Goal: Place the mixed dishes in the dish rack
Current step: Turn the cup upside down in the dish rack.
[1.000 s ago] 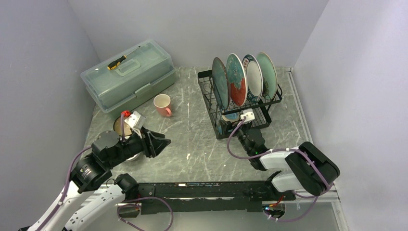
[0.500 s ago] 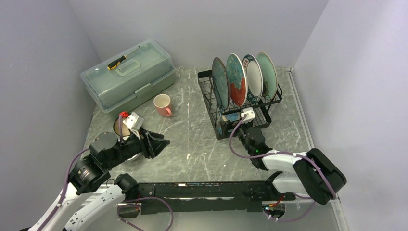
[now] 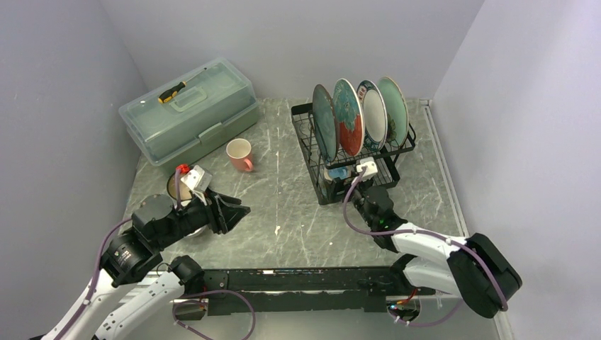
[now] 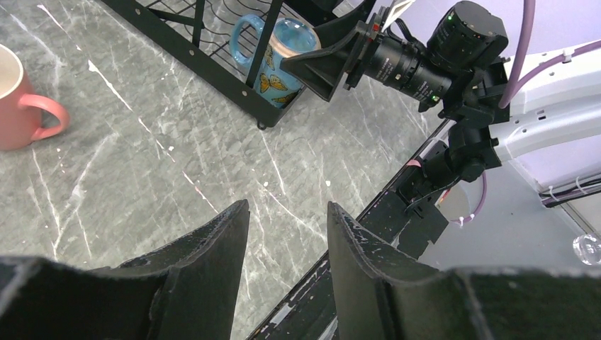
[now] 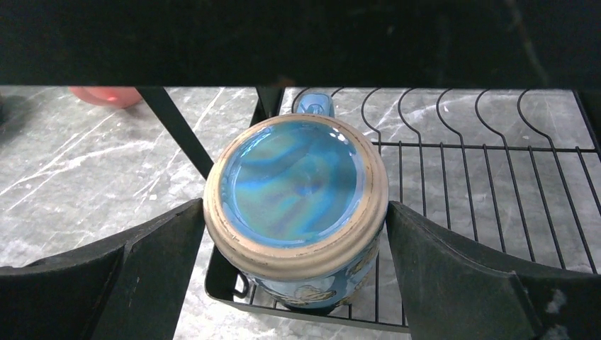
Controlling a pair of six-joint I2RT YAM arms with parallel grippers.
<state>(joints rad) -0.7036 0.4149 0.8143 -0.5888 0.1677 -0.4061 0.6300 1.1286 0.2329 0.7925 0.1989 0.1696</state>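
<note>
The black wire dish rack (image 3: 305, 138) holds four upright plates on its upper tier: teal (image 3: 324, 124), teal-and-red (image 3: 348, 117), white dark-rimmed (image 3: 373, 113) and pale green (image 3: 394, 110). The blue mug (image 5: 294, 184) stands upside down at the front left corner of the lower tier (image 5: 482, 177). My right gripper (image 5: 296, 205) is fully open around it, with a finger at each side. My left gripper (image 4: 287, 205) hovers open and empty over the table. The pink mug (image 3: 239, 154) stands upright on the table. A tan bowl (image 3: 177, 188) peeks out behind my left wrist.
A translucent green lidded box (image 3: 188, 113) stands at the back left with a yellow-and-black screwdriver (image 3: 173, 91) on its lid. Grey walls close in on the table at the left, back and right. The arms' black base rail (image 3: 283, 276) runs along the near edge.
My right arm has moved a little, its gripper opening fully around the blue mug in the rack's lower tier. The left arm has barely moved.
</note>
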